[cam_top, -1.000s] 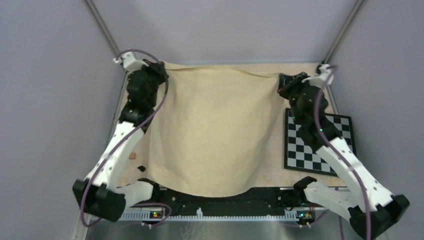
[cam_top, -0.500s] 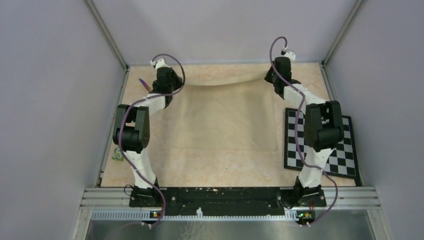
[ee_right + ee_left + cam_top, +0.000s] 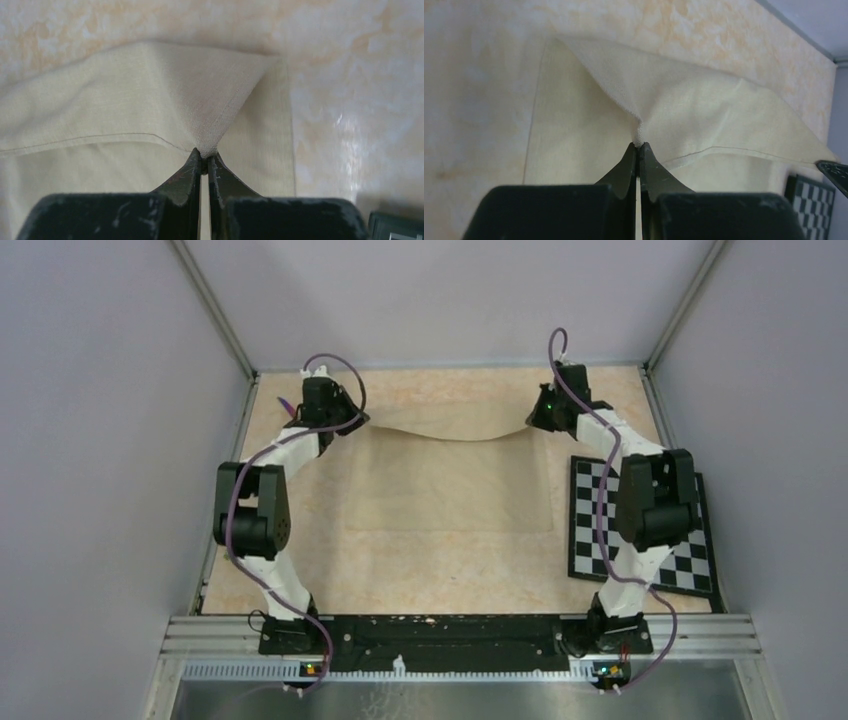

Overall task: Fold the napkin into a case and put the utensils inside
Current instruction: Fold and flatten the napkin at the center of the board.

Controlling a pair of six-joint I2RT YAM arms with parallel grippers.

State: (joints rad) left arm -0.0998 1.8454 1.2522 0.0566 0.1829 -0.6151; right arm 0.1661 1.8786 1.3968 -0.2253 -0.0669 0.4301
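Observation:
The beige-tan napkin [image 3: 450, 485] lies on the mottled tabletop as a doubled oblong, its upper layer still raised at the far edge. My left gripper [image 3: 349, 424] is shut on the far left corner of the napkin [image 3: 684, 100], the cloth rising in a tent to the fingertips [image 3: 639, 146]. At the far right corner my right gripper [image 3: 534, 423] is shut on the napkin [image 3: 150, 95] in the same way, its tips [image 3: 204, 157] pinching the hemmed point. Between the two grippers the held edge sags. A purple utensil is partly in view behind the left gripper.
A black-and-white checkerboard [image 3: 690, 530] lies at the right, partly under the right arm, and its corner [image 3: 815, 204] shows in the left wrist view. Grey walls close in the table at the back and sides. The arms' rail [image 3: 450, 635] runs along the near edge.
Both arms have stretched out to the far side and come down. The napkin, held up high and wide a second ago, now lies low on the table, folded over itself.

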